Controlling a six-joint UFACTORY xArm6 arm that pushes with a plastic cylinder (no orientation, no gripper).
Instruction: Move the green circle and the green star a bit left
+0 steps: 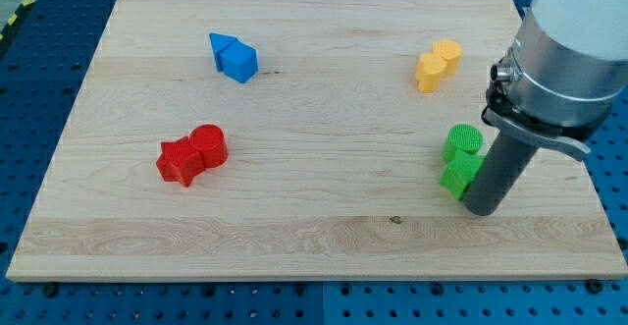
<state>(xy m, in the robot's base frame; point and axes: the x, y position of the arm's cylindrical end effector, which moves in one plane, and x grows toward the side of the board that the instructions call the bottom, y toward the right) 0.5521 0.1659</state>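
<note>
Camera view: a wooden board (314, 237) is seen on a blue perforated table (49, 16), with the arm reaching in from the view's right; no pincer is fitted, so no open or closed state can be told, and the work is done by the rod alone, whose lower end, my tip (481, 210), rests on the board near its right edge. Immediately to the view's left of my tip the green star (458, 178) is found, apparently touched by the rod's side; just above that, up and to the left of my tip, the green circle (462, 141) is set against the star, so the two are treated as one pair. Well apart to the view's upper left of my tip lie the two yellow blocks (438, 65), whose shapes are hard to make out; far to the left lie the red circle (208, 145) and a red star-like block (179, 162), and farther up-left the two blue blocks (234, 58). The push seems to be under way or about to start; it is judged best made straight toward the view's left, slowly; since my tip sits low against the star, the circle may be left behind or the pair may rotate, so contact nearer the pair's middle is advised; only a short travel is called for.
</note>
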